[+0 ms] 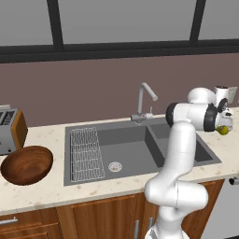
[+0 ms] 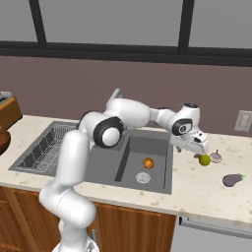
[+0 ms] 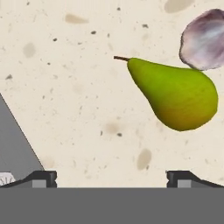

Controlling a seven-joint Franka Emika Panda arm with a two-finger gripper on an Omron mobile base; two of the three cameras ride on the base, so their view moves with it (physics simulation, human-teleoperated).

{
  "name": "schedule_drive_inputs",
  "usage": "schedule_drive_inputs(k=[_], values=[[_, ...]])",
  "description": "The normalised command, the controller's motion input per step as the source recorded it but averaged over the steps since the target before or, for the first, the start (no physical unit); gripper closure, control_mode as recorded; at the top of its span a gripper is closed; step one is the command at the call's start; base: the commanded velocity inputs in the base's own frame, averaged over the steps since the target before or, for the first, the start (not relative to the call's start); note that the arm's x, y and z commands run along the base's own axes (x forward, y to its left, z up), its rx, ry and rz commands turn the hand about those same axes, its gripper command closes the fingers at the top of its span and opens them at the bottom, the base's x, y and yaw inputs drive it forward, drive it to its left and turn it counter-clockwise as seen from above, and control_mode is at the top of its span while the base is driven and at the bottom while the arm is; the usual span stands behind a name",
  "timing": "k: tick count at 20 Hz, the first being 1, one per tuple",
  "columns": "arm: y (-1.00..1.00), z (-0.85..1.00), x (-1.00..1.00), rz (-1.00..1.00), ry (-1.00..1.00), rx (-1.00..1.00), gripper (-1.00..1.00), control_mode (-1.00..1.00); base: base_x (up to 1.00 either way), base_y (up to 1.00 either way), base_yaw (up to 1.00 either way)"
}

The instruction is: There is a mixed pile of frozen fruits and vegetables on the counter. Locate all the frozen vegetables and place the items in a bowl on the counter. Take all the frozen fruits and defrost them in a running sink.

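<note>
A toaster (image 1: 11,130) stands at the far left by the wall, silver with a brown wooden side; its corner also shows at the left edge of the right base view. Behind runs a plain mauve wall (image 1: 93,88), topped by a window (image 1: 121,21) with dark frames. A white wall socket (image 2: 243,120) sits on the wall at the right. A grey appliance front (image 2: 216,238) shows at the lower right.
</note>
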Motion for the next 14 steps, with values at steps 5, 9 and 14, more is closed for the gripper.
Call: schedule_drive_inputs(k=[5,9,14], values=[[-0.15,0.14,-0.09,0.01,0.02,0.01,-1.00,-1.00,0.00,0.00,0.00],[-0.18,0.06,-0.09,0.00,0.05,0.02,-1.00,-1.00,0.00,0.00,0.00],[-0.25,-0.01,-0.02,0.00,0.03,0.03,-1.00,-1.00,0.00,0.00,0.00]])
